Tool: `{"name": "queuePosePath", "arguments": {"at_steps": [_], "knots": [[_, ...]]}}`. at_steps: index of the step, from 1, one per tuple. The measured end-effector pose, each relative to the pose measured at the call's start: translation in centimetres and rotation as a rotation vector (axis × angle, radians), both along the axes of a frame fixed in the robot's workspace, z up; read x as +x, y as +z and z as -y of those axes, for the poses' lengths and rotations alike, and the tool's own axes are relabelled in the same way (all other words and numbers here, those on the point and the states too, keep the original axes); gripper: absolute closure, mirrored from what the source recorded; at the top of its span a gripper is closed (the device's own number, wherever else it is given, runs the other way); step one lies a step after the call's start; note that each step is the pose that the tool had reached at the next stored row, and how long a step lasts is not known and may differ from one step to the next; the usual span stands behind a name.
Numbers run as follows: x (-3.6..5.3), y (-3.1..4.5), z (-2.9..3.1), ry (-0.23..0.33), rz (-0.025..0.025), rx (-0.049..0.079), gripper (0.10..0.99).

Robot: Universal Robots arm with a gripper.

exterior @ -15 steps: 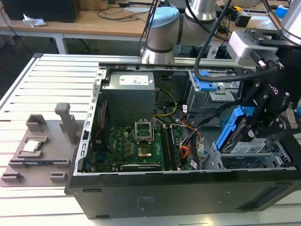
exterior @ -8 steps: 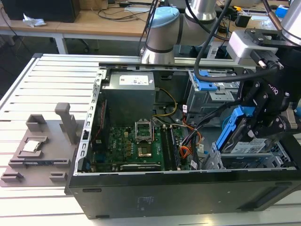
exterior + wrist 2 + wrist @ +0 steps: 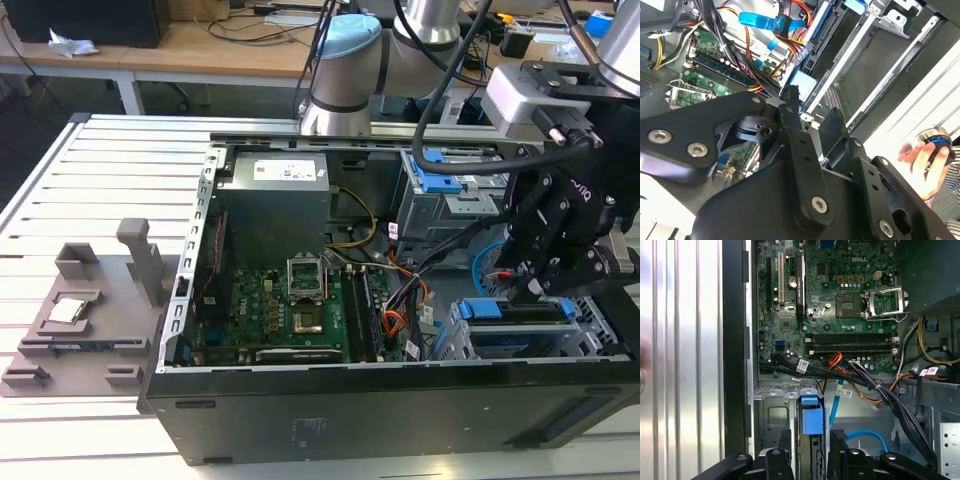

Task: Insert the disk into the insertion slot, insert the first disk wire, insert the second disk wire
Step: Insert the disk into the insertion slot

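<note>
The disk [image 3: 520, 322], in its bright blue caddy, sits down in the insertion slot [image 3: 455, 345] of the silver cage at the exterior view's right. My gripper [image 3: 533, 292] hangs just above it. In the first wrist view the caddy's blue tab [image 3: 811, 416] lies just beyond my gripper [image 3: 810, 450], whose black fingers [image 3: 839, 442] stand a little apart on either side of the disk's edge. The red-orange first disk wire [image 3: 840, 361] and the light blue second disk wire [image 3: 866, 435] lie loose beside the cage. Both also appear in the second wrist view, blue wire [image 3: 760, 20] and red-orange wire [image 3: 796, 10].
The open computer case [image 3: 400, 410] lies on a slatted metal table [image 3: 60, 200]. The green motherboard [image 3: 290, 310], a black cable bundle [image 3: 890, 400] and a second grey bay with blue tab [image 3: 440, 180] crowd the inside. A person's hand [image 3: 920, 155] is beside the case.
</note>
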State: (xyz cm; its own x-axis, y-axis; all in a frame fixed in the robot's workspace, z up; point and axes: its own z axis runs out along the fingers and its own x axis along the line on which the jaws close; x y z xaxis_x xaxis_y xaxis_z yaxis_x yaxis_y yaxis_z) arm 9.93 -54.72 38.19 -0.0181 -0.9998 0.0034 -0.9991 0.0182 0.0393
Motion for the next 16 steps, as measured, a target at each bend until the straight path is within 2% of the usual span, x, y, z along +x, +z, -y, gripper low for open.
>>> {"name": "queuePosePath", "arguments": {"at_steps": [1, 3, 4, 5, 6, 7, 16], "knots": [[0.0, 0.0, 0.0, 0.0, 0.0, 0.0, 0.663], [0.0, -0.01, 0.0, 0.0, 0.0, 0.0, 0.788], [0.0, -0.02, 0.0, 0.0, -0.0001, 0.0, 0.788], [0.0, -0.02, 0.0, 0.0, 0.0, 0.0, 0.851], [0.0, -0.02, 0.0, 0.0, 0.0, 0.0, 0.851], [0.0, -0.02, 0.0, 0.0, 0.0, 0.0, 0.969], [0.0, -0.05, 0.0, 0.0, 0.0, 0.0, 0.98]]}}
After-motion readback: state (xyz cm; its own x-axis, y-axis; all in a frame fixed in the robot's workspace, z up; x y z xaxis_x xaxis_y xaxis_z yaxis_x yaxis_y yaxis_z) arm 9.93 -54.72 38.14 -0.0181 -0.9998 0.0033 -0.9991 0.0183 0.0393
